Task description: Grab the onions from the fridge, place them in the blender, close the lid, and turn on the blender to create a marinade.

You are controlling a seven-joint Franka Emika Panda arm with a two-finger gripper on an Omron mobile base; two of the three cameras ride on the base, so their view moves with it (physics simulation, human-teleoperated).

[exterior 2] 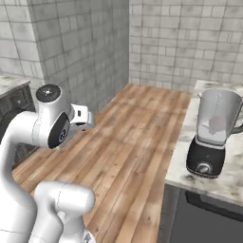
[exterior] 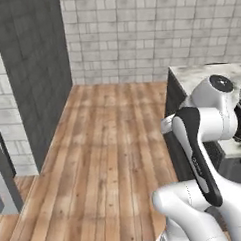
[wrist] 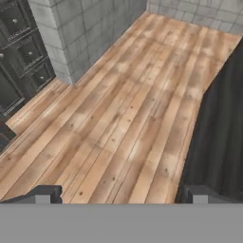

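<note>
The blender point(exterior 2: 212, 135) stands on the marble counter point(exterior 2: 232, 178) at the right, its clear greyish jar upright on a black base with a silver-rimmed knob. The jar's mouth has no lid on it, and a pale blotch shows through the glass; I cannot tell what it is. My gripper point(wrist: 122, 195) hangs over the wooden floor, well left of the blender, and is open with nothing between its widely spread fingertips point(wrist: 45, 194). The fridge door's edge shows at the left; the onions and the lid are out of view.
A grey tiled column point(exterior: 37, 72) juts from the left wall. Black drawer and cabinet fronts point(wrist: 19, 52) sit beside it. The counter's dark cabinet side point(wrist: 223, 133) borders the floor on the right. Wooden floor point(exterior: 108, 143) stretches to the back tiled wall.
</note>
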